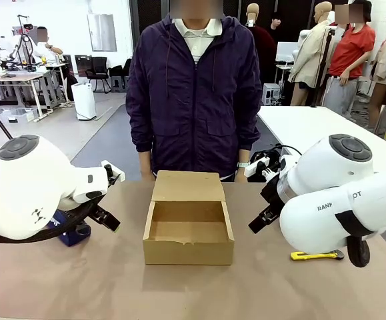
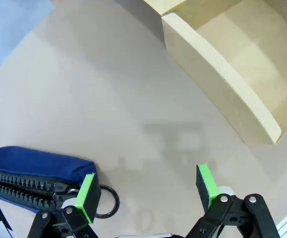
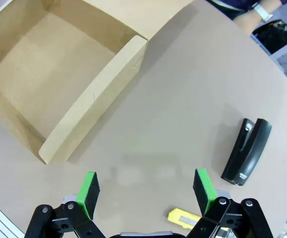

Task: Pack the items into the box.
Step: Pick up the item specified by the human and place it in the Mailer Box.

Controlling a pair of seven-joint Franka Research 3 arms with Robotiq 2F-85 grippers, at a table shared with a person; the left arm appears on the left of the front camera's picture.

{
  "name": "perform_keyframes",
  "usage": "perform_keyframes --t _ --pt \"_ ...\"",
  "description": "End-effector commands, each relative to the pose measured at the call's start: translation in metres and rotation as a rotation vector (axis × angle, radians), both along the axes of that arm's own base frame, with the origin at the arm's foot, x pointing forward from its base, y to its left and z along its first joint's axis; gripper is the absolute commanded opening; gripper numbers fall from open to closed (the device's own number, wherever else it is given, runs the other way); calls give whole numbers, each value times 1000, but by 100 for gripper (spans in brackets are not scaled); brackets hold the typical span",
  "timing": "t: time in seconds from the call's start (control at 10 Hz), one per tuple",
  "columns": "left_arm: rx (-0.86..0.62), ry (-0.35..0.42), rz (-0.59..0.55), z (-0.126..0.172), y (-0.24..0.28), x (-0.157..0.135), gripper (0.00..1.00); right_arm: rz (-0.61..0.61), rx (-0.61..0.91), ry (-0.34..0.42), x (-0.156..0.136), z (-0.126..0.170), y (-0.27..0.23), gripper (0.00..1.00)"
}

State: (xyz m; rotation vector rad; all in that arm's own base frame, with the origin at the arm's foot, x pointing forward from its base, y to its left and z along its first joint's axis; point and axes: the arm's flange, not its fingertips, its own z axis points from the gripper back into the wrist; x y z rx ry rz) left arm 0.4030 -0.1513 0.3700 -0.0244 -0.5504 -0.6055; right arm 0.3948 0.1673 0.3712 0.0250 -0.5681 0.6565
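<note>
The tan cardboard box (image 1: 188, 223) stands open and empty at mid-table, its flap lid leaning back toward the person. My left gripper (image 1: 118, 202) hovers open to the left of the box (image 2: 232, 64), over bare table, with nothing between its green pads (image 2: 86, 197). On the other side of the box (image 3: 59, 74), my right gripper (image 1: 249, 200) is also open and holds nothing. The yellow-and-black utility knife (image 1: 316, 255) lies near the front right; in the right wrist view the knife (image 3: 185, 218) lies just by my right gripper (image 3: 145, 191). The black chunky gadget (image 3: 246, 151) lies beyond it.
A navy blue zip pouch (image 1: 69, 230) lies under my left arm; the pouch (image 2: 34, 173) with its ring pull sits beside one finger of my left gripper (image 2: 147, 191). The person (image 1: 194, 100) stands at the far edge behind the box, a hand (image 3: 250, 17) at the table edge.
</note>
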Motion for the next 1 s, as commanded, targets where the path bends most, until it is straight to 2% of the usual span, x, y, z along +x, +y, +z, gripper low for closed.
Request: perform_keyframes --t 0.0,0.2,0.3,0.4,0.5,0.6,0.7,0.8,0.9 --pt "0 -1 0 0 0 0 100 0 1 0 0 0 0 100" --pt "0 0 0 0 0 0 100 0 0 0 0 0 0 100" --pt "-36 139 -59 7 -3 0 100 -24 62 97 10 10 -7 100" --pt "-137 362 45 28 -8 0 100 -179 142 229 17 30 -19 100" --pt "-237 468 43 50 -5 -3 100 -264 381 372 21 61 -38 100" --pt "-391 546 -35 74 13 0 100 -366 530 513 21 88 -52 100" --pt "-576 589 -59 97 42 5 100 -363 635 590 17 112 -77 100" --pt "-750 570 -14 113 74 9 100 -303 764 640 11 134 -112 100" --pt "-904 556 34 129 121 11 100 -349 898 617 -3 152 -148 100"
